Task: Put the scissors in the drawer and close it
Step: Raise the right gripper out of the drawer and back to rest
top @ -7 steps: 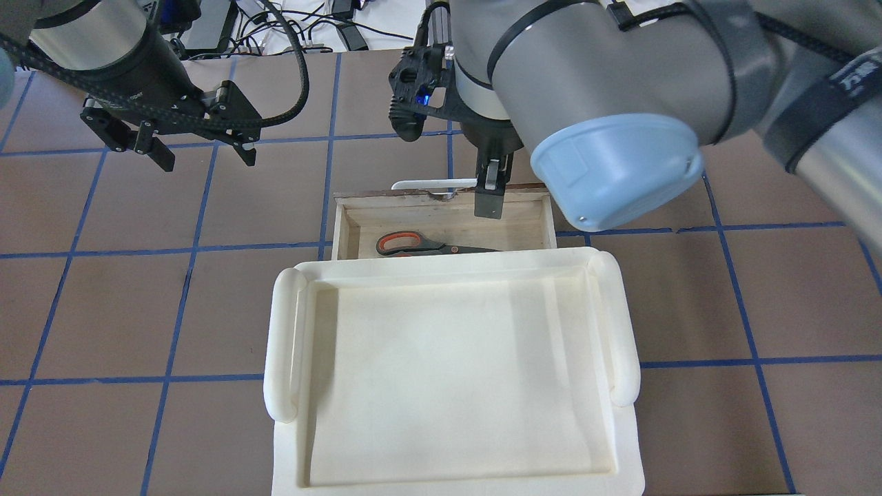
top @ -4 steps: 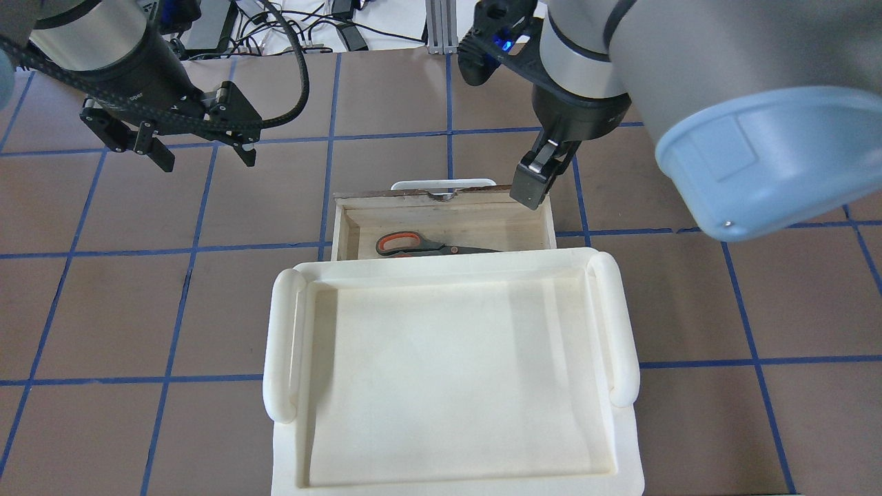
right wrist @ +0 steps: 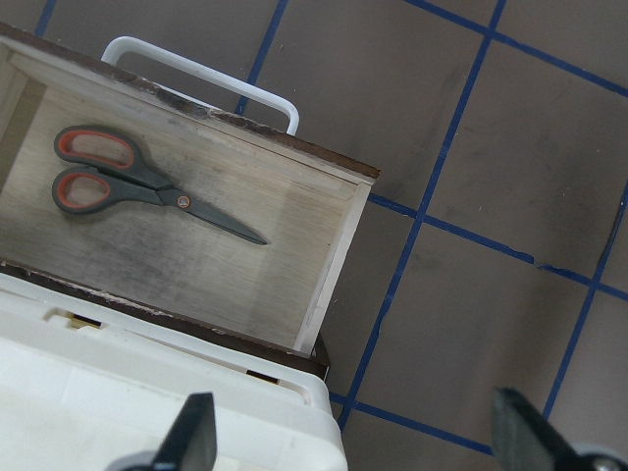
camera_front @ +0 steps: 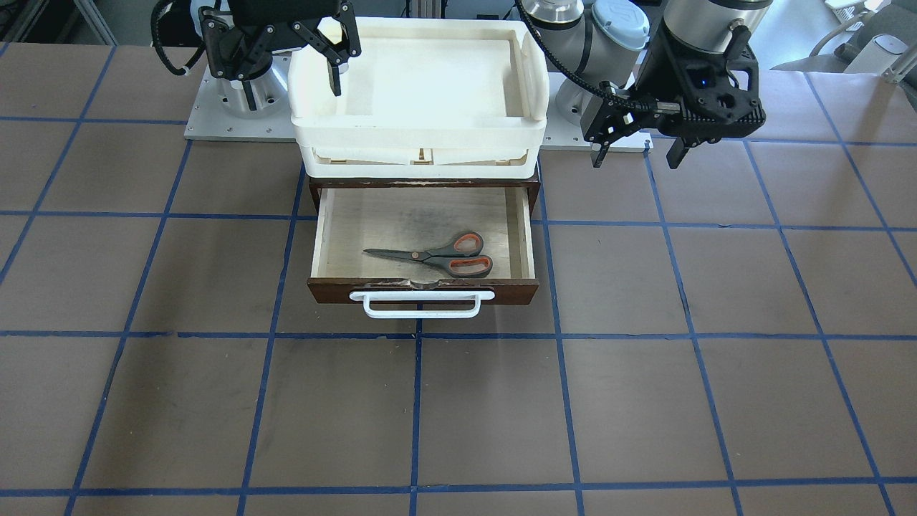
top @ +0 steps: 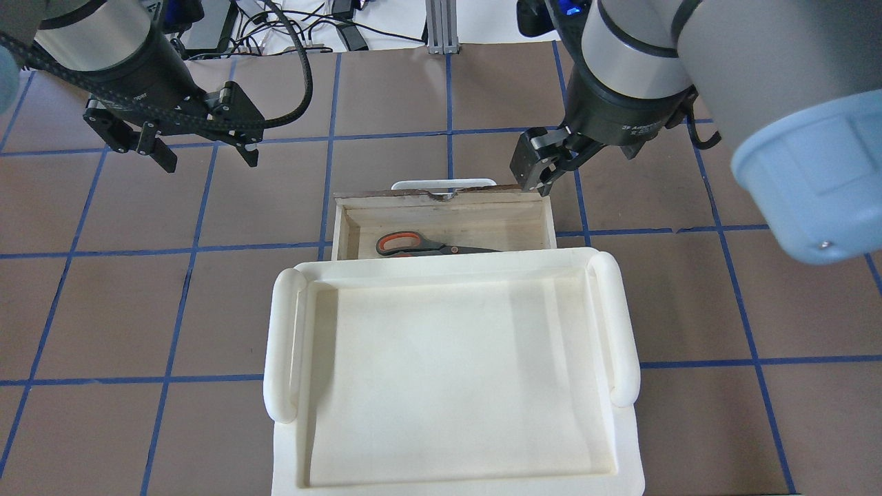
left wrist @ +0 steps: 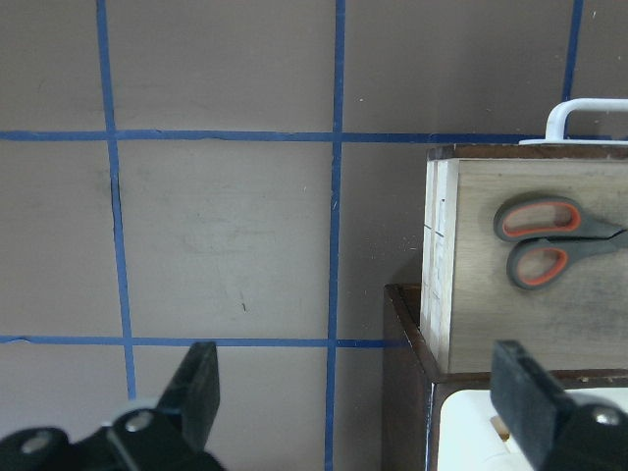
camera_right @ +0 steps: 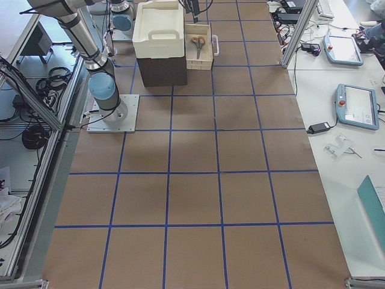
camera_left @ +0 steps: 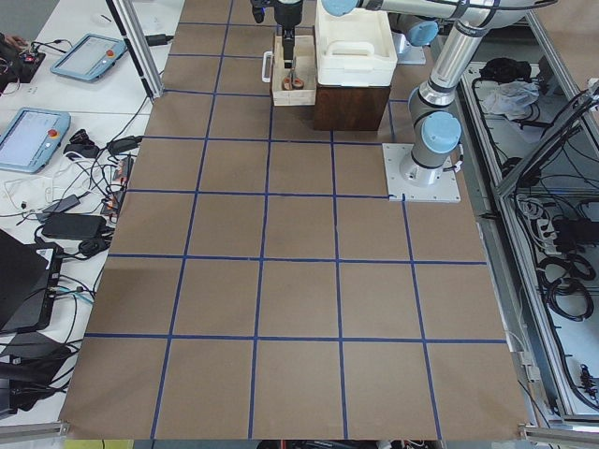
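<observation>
You had the scissors point(top: 431, 245) lying in the open drawer point(top: 342, 231), handles left, partly hidden by the rim of the white tray point(top: 279, 344). Your right gripper point(top: 536, 173) hung above the drawer's far right corner; your left gripper point(top: 207, 160) hovered spread, well off left.

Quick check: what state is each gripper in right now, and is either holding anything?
Left gripper: open, holding nothing.
Right gripper: open, holding nothing.

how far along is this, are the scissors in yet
Done: the scissors lie inside the open drawer. In hand: nothing; the right gripper is open by the drawer's front corner, the left gripper open off to the side. Left: pushing the drawer shut.
</observation>
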Available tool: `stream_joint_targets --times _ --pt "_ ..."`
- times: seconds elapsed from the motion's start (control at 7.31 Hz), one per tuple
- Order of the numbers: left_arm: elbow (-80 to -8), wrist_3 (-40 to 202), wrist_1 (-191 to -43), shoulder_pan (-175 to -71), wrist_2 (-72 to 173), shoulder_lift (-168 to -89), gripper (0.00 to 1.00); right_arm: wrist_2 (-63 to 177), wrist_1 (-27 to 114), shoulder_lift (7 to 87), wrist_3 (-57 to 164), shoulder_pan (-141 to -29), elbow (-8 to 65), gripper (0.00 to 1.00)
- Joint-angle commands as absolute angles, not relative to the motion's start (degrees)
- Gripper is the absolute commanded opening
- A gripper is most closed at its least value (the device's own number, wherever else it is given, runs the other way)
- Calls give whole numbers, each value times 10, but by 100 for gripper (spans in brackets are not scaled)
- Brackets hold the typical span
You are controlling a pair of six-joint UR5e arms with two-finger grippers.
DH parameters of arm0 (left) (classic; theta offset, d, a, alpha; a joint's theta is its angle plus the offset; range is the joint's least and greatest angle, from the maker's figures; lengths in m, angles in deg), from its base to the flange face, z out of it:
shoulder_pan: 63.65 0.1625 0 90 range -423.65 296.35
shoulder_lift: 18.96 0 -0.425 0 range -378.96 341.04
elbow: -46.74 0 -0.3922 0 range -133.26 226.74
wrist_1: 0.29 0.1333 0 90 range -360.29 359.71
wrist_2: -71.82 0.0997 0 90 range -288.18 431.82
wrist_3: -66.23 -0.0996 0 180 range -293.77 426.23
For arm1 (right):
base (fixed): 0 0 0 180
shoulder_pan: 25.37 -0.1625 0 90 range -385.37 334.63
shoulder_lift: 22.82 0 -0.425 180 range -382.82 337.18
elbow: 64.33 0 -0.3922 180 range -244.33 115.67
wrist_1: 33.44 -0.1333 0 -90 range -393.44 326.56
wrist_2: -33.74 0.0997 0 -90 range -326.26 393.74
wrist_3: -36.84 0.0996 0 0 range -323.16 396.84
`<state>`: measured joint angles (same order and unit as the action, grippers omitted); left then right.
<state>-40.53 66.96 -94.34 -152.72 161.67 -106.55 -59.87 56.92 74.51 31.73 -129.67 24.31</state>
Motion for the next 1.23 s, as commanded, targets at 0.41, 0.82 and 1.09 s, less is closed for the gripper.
stream_joint_targets --times 0.41,0.82,1.09 --pt "-406 671 -939 -1531 1617 -1078 100 -578 571 748 431 -1213 232 100" --pt "-390 672 -890 -1557 1613 -1130 100 -577 570 747 431 -1212 235 100" --pt "-383 682 -771 -1593 1579 -1192 100 -578 564 747 431 -1212 236 100"
